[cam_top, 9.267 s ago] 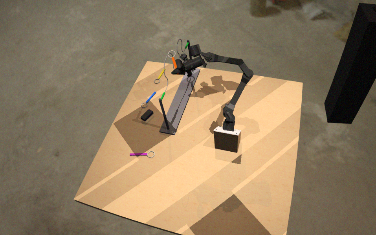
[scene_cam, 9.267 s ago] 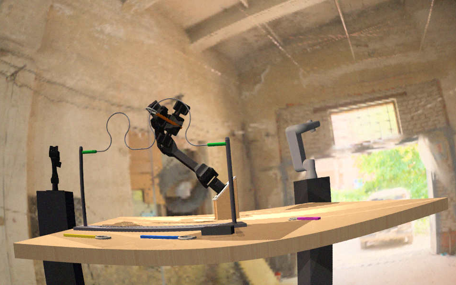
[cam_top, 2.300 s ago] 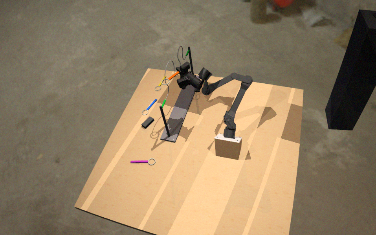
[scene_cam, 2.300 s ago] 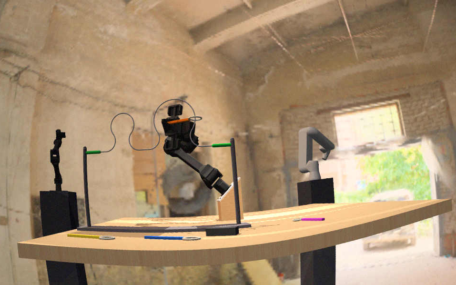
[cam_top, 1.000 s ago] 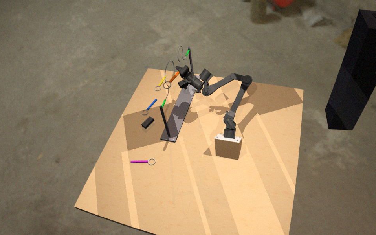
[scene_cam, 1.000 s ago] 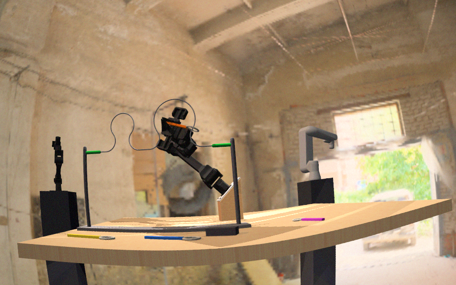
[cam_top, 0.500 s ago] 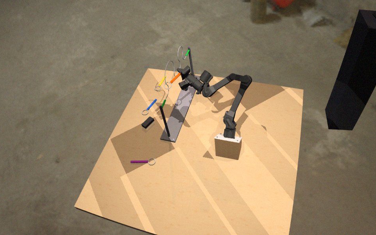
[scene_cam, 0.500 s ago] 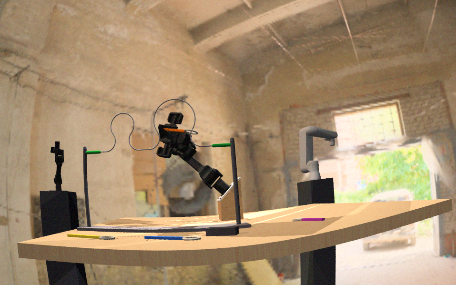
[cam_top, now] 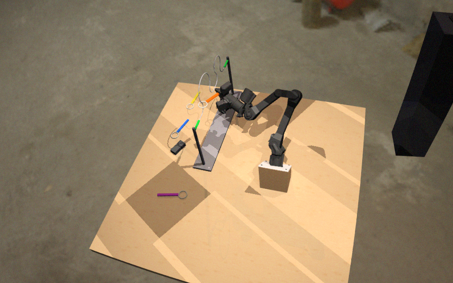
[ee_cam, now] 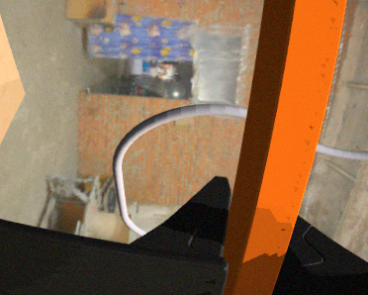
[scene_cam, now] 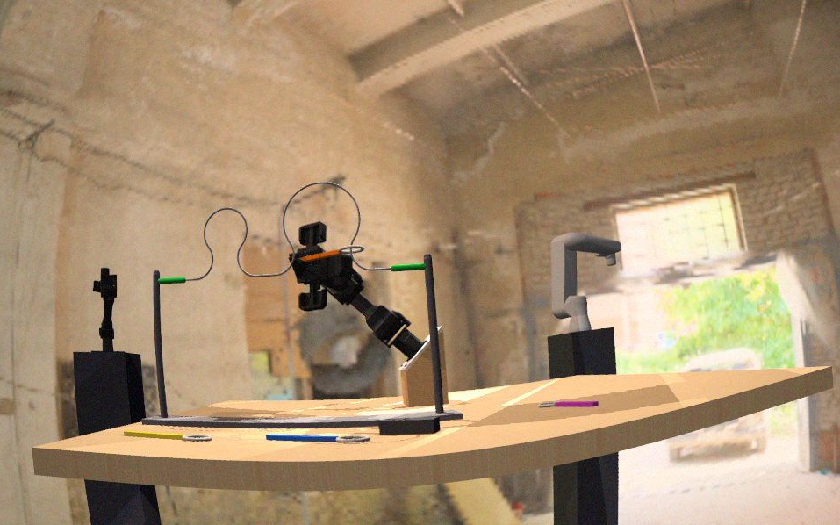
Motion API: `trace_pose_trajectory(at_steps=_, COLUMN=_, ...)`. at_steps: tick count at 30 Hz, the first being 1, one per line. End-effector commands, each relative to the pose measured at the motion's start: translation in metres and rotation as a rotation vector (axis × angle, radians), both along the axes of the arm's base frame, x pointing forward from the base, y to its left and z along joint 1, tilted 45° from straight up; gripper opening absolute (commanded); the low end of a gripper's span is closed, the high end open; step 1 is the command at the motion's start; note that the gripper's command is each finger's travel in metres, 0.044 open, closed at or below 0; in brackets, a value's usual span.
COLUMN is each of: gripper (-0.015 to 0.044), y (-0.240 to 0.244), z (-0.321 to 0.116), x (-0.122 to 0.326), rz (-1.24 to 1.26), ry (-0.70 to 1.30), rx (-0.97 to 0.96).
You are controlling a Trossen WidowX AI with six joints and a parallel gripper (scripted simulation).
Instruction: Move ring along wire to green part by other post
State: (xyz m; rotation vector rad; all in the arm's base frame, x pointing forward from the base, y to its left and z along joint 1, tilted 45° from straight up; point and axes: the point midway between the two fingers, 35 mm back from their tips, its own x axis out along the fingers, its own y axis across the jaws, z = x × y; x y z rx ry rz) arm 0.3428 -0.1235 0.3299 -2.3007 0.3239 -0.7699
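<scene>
My gripper (cam_top: 217, 92) (ee_cam: 229, 191) is shut on the orange handle (cam_top: 212, 98) (scene_cam: 321, 255) (ee_cam: 305, 99). The handle's ring (cam_top: 199, 105) (scene_cam: 362, 248) is around the thin grey wire (cam_top: 205, 73) (scene_cam: 321, 183) (ee_cam: 119, 168), low on the side of the large loop toward the near post (cam_top: 198, 145) (scene_cam: 434, 326). That post's green part (cam_top: 197, 124) (scene_cam: 407, 267) is a short way along the wire from the ring. The other green part (cam_top: 225, 64) (scene_cam: 171, 280) is by the far post (cam_top: 229, 75) (scene_cam: 159, 345). Wire passes behind the handle in the wrist view; gaps are unclear.
A yellow-handled ring tool (cam_top: 195, 97) (scene_cam: 152, 435), a blue one (cam_top: 182, 125) (scene_cam: 301, 438), a magenta one (cam_top: 168, 194) (scene_cam: 576, 404) and a black block (cam_top: 177, 147) (scene_cam: 409, 426) lie on the table. The posts stand on a dark base plate (cam_top: 208, 154).
</scene>
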Motion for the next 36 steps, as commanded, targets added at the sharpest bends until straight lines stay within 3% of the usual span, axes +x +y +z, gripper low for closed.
trace_pose_trajectory(at_steps=1, gripper=-0.0150, y=-0.012, z=-0.013, x=-0.003, rz=-0.007, ry=-0.020, rx=0.107)
trace_pose_trajectory(at_steps=18, gripper=-0.0150, y=-0.044, z=-0.065, x=0.001, rz=0.076, ry=-0.057, rx=0.506)
trace_pose_trajectory(at_steps=36, gripper=-0.0150, y=-0.046, z=-0.132, x=0.002, rz=0.092, ry=-0.158, rx=0.929)
